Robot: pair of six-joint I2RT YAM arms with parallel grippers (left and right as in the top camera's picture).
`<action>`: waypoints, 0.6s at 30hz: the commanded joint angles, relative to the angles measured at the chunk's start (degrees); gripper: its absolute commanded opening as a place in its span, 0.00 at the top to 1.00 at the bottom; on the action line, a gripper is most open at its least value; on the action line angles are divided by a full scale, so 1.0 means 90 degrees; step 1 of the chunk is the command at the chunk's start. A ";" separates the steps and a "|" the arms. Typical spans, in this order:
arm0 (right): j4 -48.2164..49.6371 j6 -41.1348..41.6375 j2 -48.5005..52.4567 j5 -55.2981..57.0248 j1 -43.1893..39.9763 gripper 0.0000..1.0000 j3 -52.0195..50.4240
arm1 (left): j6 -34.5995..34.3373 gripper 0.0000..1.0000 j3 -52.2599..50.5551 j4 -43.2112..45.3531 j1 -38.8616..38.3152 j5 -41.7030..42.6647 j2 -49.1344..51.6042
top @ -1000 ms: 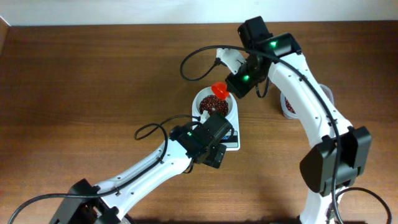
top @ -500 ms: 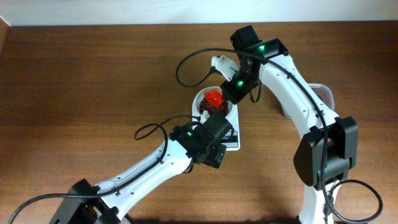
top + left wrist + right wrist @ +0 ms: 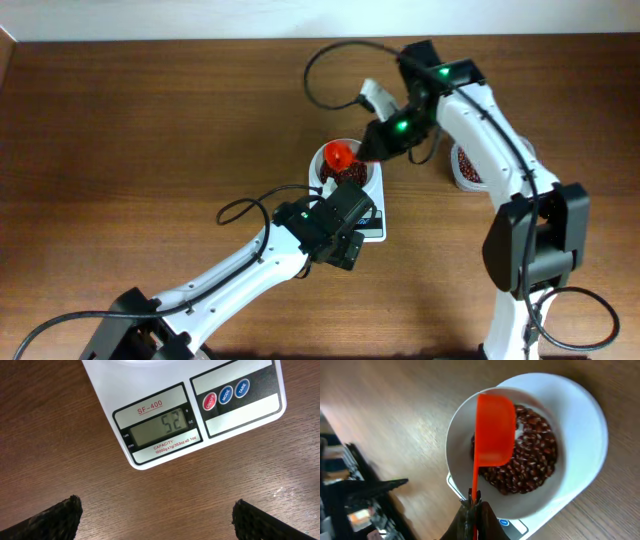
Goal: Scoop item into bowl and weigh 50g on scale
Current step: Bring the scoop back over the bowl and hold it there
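White-shelled arms [image 3: 245, 268], black joints, looping black cables [image 3: 240, 201], green indicator lights [image 3: 437, 71]

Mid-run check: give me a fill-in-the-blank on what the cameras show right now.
The scale shows ____ on its display.
The bowl of beans stands on the ____.
The right end effector is clamped on the ____ of the scoop.
The left end effector holds nothing; its jaws stand ____.
Missing words: 52; scale; handle; open.
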 commanded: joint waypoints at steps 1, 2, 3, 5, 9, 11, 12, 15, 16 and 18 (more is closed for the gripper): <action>-0.0005 0.0131 0.0078 -0.0493 -0.0277 0.96 -0.0051 | -0.0015 0.01 -0.0044 -0.0002 0.0019 -0.0070 0.0032; -0.0010 -0.0029 0.0078 -0.0425 -0.0282 0.96 -0.0051 | -0.0015 0.01 -0.0044 -0.0002 0.0019 -0.0070 0.0032; -0.0005 -0.0058 0.0078 -0.0170 -0.0236 0.96 -0.0051 | -0.0015 0.01 -0.0044 -0.0002 0.0019 -0.0070 0.0032; 0.0022 -0.0063 0.0075 0.0449 -0.0056 0.96 -0.0051 | -0.0015 0.01 -0.0044 -0.0002 0.0019 -0.0070 0.0032; 0.0255 -0.0206 0.0075 0.1853 0.0425 0.96 -0.0051 | -0.0015 0.01 -0.0044 -0.0002 0.0019 -0.0070 0.0032; 0.0389 -0.0328 0.0078 0.2416 0.0629 0.96 -0.0051 | -0.0015 0.01 -0.0044 -0.0002 0.0019 -0.0070 0.0032; 0.0391 -0.0367 0.0078 0.2438 0.0682 0.96 -0.0051 | -0.0015 0.01 -0.0044 -0.0002 0.0019 -0.0070 0.0032; 0.0199 -0.0345 0.0078 0.2455 0.0886 0.96 -0.0051 | -0.0015 0.01 -0.0044 -0.0002 0.0019 -0.0070 0.0032; 0.0119 -0.0333 0.0078 0.2453 0.0920 0.96 -0.0051 | -0.0015 0.01 -0.0044 -0.0005 0.0019 -0.0070 0.0032; -0.0121 -0.0321 0.0078 0.2280 0.0950 0.96 -0.0051 | -0.0015 0.01 -0.0044 -0.0002 0.0019 -0.0070 0.0032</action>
